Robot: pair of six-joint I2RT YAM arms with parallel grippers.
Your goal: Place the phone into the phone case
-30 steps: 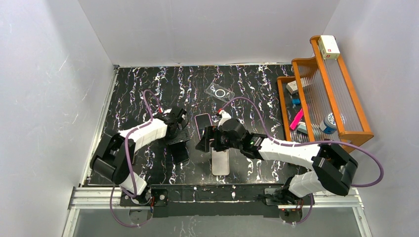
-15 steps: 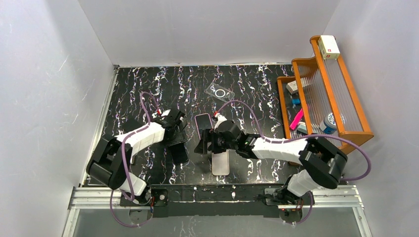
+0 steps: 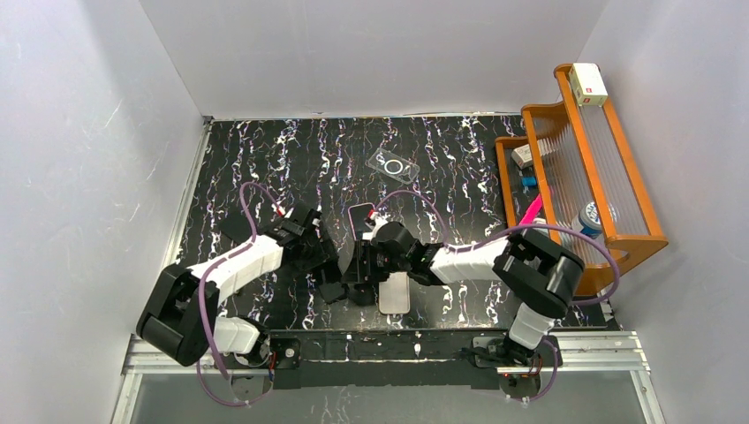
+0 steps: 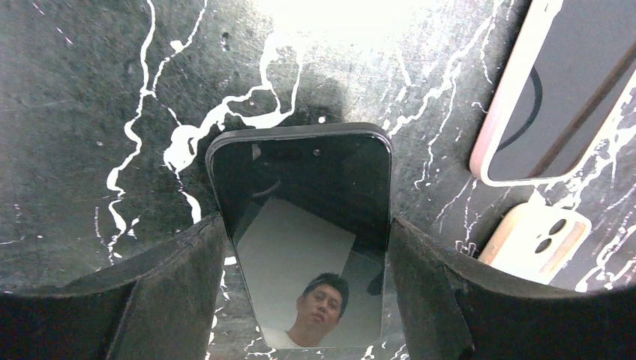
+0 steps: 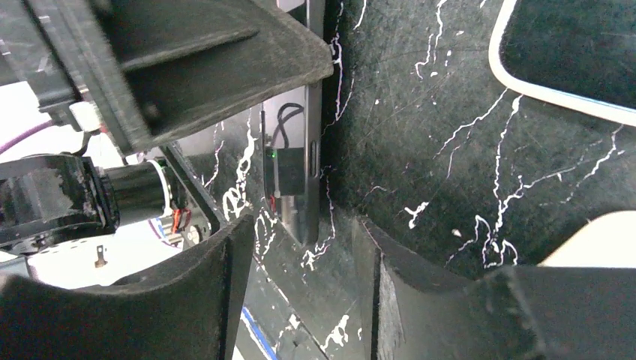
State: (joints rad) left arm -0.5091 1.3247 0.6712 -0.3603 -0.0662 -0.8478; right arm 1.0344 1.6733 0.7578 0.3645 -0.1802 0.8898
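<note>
My left gripper is shut on the black phone, with one finger on each long edge and the screen facing the camera. In the top view the left gripper and the right gripper meet near the table's front middle. In the right wrist view the phone stands edge-on, and its end lies between my open right gripper's fingers without clear contact. The pink-rimmed phone lies screen up just behind, and shows in the left wrist view and the right wrist view.
A beige phone-shaped item with two camera lenses lies back up beside the right gripper. A clear case lies farther back. An orange rack with small items stands at the right. White walls enclose the black marbled table.
My left gripper has carried the phone toward the front and right, tilting it up on its edge. My right gripper has moved left to meet it.
</note>
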